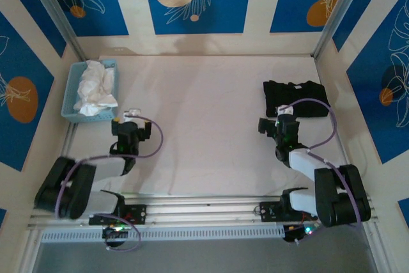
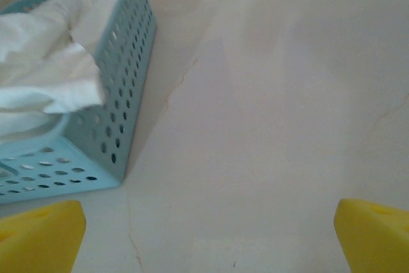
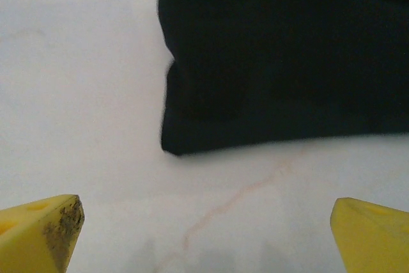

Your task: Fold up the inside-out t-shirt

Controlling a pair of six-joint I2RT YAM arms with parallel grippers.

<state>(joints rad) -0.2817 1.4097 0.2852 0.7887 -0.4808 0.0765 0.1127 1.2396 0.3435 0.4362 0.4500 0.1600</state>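
**Basket holds white cloth; black shirt lies off the right claw**

At the far left of the table (image 1: 204,132), the blue basket (image 1: 69,97) with perforated walls holds a crumpled white cloth (image 1: 96,86) that rises above its rim. The left claw (image 1: 131,119) sits just in front of the basket, fingers spread wide, gripping nothing. At the far right, the inside-out t-shirt (image 1: 295,97) lies as a compact black rectangle flat on the table. The right claw (image 1: 281,118) is just short of its near edge, spread wide, not touching it.
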